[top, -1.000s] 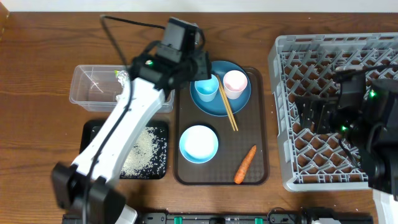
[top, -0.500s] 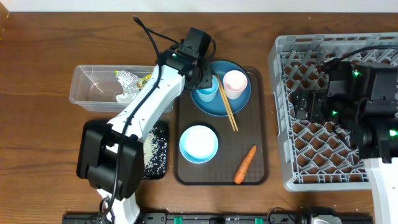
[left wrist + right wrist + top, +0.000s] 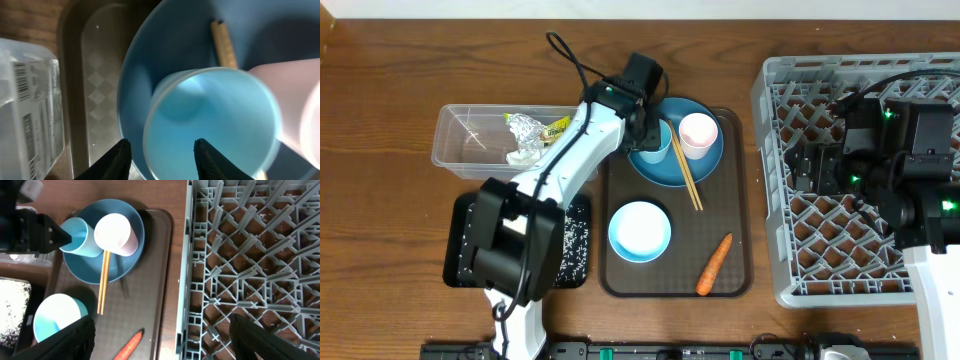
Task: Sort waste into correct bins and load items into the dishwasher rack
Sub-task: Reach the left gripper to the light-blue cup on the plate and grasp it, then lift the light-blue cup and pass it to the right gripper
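- Carrot (image 3: 714, 265) lies near the front right corner of the brown serving tray (image 3: 730, 200), with the white-and-blue bowl (image 3: 640, 231) to its left.
- Black tray (image 3: 575, 240) speckled with rice sits on the desk (image 3: 400, 80), partly under the left arm.
- Chopsticks (image 3: 686, 172) slant off the blue plate (image 3: 665, 172).
- Left pincer (image 3: 161, 145) is spread at the rim of the light blue cup (image 3: 653, 141), which stands just apart from the pink cup (image 3: 698, 132).
- Clear tub (image 3: 470, 140) holds wrappers.
- Right pincer (image 3: 160, 322) hangs wide apart above the grey dishwasher rack (image 3: 775, 90).

A dark brown wooden table (image 3: 380, 150) fills the view, its grain running side to side. Near its middle lies a brown rectangular plastic serving tray (image 3: 675, 270) with rounded corners and a raised rim. Its floor is faintly checker-embossed.
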`<state>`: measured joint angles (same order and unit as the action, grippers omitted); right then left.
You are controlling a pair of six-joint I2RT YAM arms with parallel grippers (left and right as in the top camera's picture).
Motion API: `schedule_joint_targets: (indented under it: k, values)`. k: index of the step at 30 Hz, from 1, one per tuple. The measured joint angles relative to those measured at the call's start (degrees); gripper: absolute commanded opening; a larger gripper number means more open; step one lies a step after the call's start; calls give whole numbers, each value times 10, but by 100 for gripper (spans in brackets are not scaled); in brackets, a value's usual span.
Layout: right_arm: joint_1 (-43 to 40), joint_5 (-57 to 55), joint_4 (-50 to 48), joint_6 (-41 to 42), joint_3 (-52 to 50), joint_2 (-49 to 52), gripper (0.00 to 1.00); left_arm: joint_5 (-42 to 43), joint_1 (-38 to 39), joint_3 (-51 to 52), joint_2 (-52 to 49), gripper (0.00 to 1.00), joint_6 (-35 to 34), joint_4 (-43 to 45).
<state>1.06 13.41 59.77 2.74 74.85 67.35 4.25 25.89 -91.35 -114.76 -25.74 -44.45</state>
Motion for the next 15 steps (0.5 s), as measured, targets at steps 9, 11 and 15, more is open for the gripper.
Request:
schedule_joint_targets:
  k: [9, 11, 15]
  values:
    - [0, -14, 4, -4, 0, 0, 71, -3, -8, 3, -8, 6, 0, 14]
    - [0, -17, 4, -4, 0, 0, 72, -3, -14, 3, -5, 6, 1, 13]
    - [0, -19, 4, -4, 0, 0, 75, -4, -34, 3, 18, 6, 0, 2]
